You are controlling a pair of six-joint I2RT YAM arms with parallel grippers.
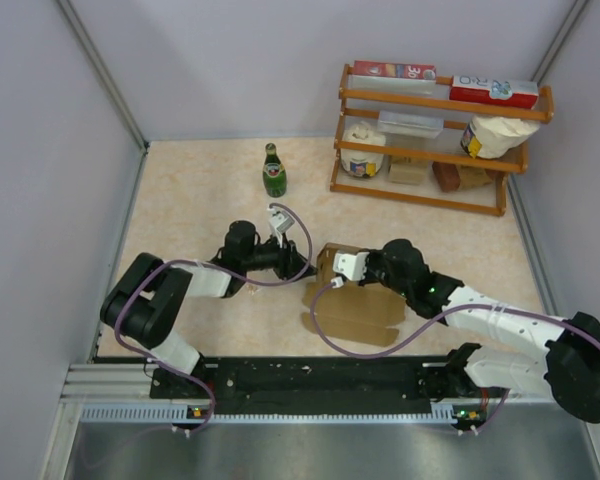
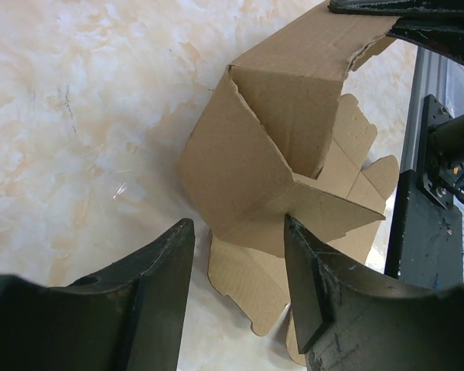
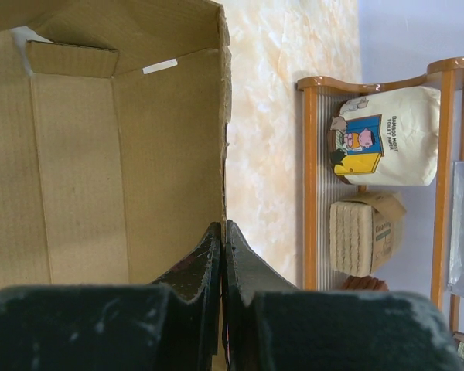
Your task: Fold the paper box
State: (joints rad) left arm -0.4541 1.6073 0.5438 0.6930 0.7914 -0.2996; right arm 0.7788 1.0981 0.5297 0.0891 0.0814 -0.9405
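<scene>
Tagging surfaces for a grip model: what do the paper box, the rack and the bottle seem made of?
The paper box: brown corrugated cardboard, matte; fine ribbing shows on its inner face. The rack: probably wood, glossy orange-brown varnish with highlights. The bottle: green, shiny, glass or plastic; cannot tell which.

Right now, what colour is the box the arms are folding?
Plain brown, unprinted cardboard; the paper box shows best in the left wrist view.
</scene>
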